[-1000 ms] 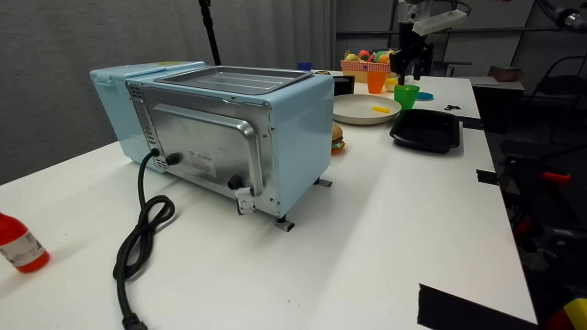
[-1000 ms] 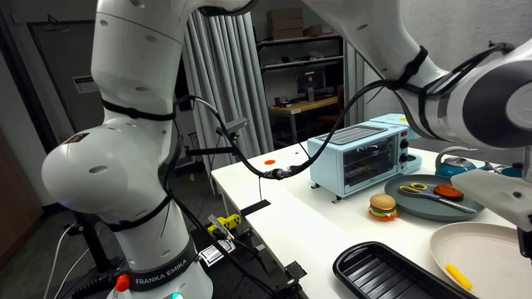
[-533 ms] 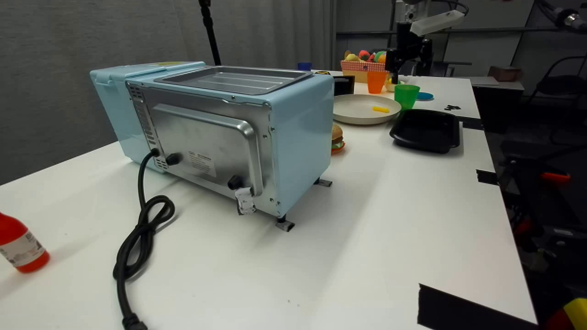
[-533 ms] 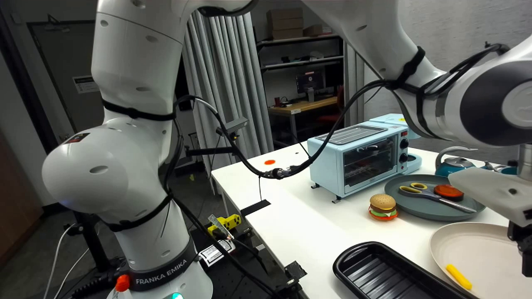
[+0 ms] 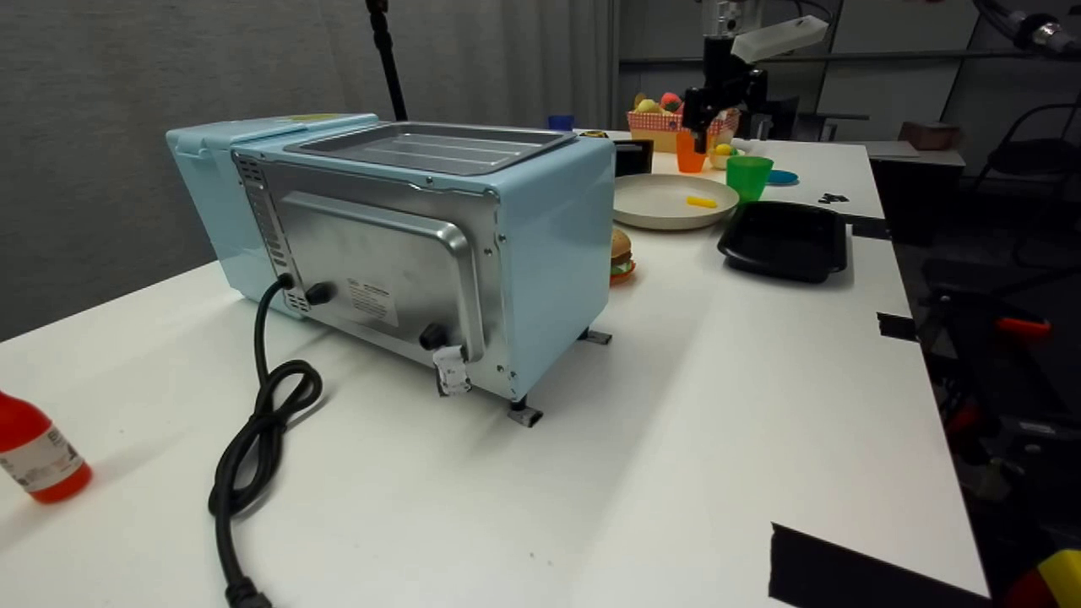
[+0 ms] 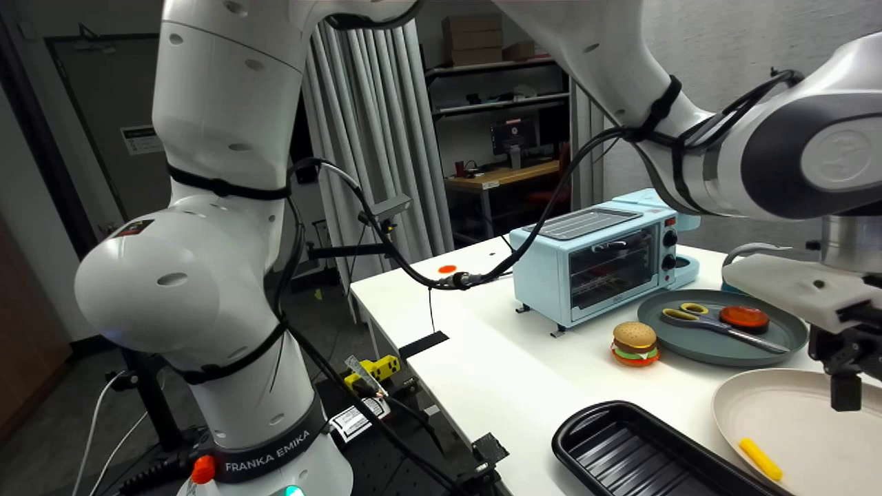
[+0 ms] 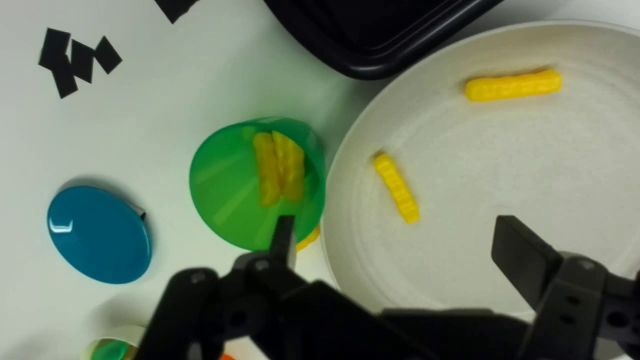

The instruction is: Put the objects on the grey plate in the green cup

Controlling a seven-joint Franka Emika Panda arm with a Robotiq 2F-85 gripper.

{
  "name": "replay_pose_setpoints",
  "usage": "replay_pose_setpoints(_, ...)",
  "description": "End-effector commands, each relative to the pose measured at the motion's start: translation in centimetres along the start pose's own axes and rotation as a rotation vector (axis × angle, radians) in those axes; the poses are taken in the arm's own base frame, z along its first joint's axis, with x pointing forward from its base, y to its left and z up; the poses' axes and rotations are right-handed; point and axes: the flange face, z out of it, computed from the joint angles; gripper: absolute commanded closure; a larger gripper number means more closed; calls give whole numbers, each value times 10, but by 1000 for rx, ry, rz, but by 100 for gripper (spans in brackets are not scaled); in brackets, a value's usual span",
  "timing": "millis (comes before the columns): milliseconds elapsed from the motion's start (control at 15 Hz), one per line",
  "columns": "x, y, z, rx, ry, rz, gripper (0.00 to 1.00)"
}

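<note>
Along the bottom of the wrist view, a released gripper (image 7: pixel 395 230), with fingers (image 7: pixel 525 257) spread wide apart. Across the right of that frame, the plate (image 7: pixel 465 165), with two pieces on it: a yellow stick (image 7: pixel 515 86) at upper right, nearly level, and a second yellow stick (image 7: pixel 397 190) nearer the centre, aslant. Just left of centre, the green cup (image 7: pixel 222 175), close by the plate's left rim, with more yellow sticks (image 7: pixel 270 170) inside, hard to count. At the cup's lower right edge, partly hidden by the gripper, a yellow bit (image 7: pixel 308 239). At lower left, a blue disc (image 7: pixel 100 235); at top centre, a black tray (image 7: pixel 380 45) just beside the plate.

Upper right in an exterior view, the green cup, upright on the table (image 5: pixel 760 405), beside the plate. Slightly higher, an orange cup (image 5: pixel 688 160) partly behind the gripper, and a fruit basket (image 5: pixel 654 135). At the left edge, a red bottle (image 5: pixel 38 452).

At the right edge in an exterior view, the gripper, in front of the plate. Up and left of there, a burger (image 6: pixel 635 343) beside a dark plate (image 6: pixel 689 348) bearing scissors (image 6: pixel 706 322) and a red disc (image 6: pixel 744 318). Farther up the frame, a blue oven (image 6: pixel 548 275).
</note>
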Motion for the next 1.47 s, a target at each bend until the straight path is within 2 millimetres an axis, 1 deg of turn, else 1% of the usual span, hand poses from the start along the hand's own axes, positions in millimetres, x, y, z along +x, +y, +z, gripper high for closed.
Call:
replay_pose_setpoints(0, -4, -27, -7, 13, 4, -70, 0)
replay_pose_setpoints(133, -11, -41, -2, 24, -17, -108, 0)
replay_pose_setpoints(267, -17, -50, 5, 33, -35, -141, 0)
replay_pose_setpoints(667, -37, -58, 28, 55, -101, -235, 0)
replay_pose_setpoints(1000, -38, -61, 44, 63, -127, -264, 0)
replay_pose_setpoints(1400, -37, -75, 57, 87, -141, -247, 0)
